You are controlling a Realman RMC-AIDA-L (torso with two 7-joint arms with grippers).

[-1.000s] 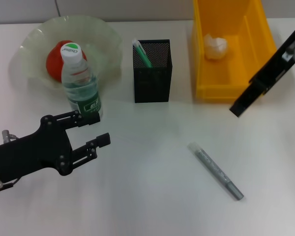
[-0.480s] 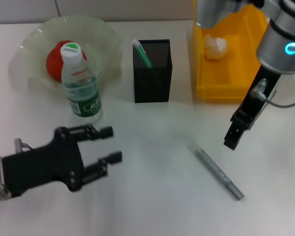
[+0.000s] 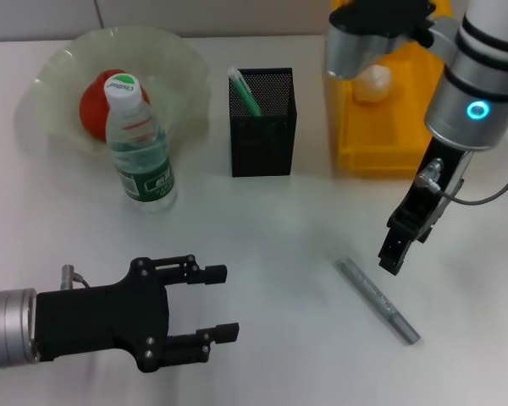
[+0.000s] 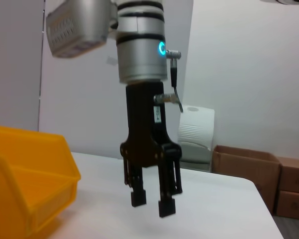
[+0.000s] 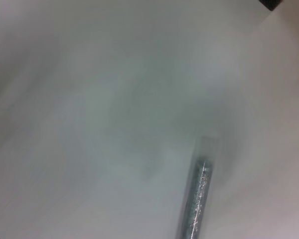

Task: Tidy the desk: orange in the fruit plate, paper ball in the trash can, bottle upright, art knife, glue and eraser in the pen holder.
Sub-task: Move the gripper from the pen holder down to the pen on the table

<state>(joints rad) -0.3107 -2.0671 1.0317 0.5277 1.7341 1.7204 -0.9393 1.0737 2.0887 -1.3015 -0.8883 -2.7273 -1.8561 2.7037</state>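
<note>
R gripper [image 4: 152,199] open, wrist-cam only

- bare desk [image 3: 279,245] is lying open between both grippers.
- the glue stick [image 3: 378,300] is lying alone, nothing crowding it.
- the bottle [image 3: 139,144] is standing right against the fruit plate [image 3: 182,72], blocking that side.

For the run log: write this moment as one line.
orange in fruit plate | bottle upright | paper ball in trash can | right pincer open above grey stick | left pincer open, empty
</note>
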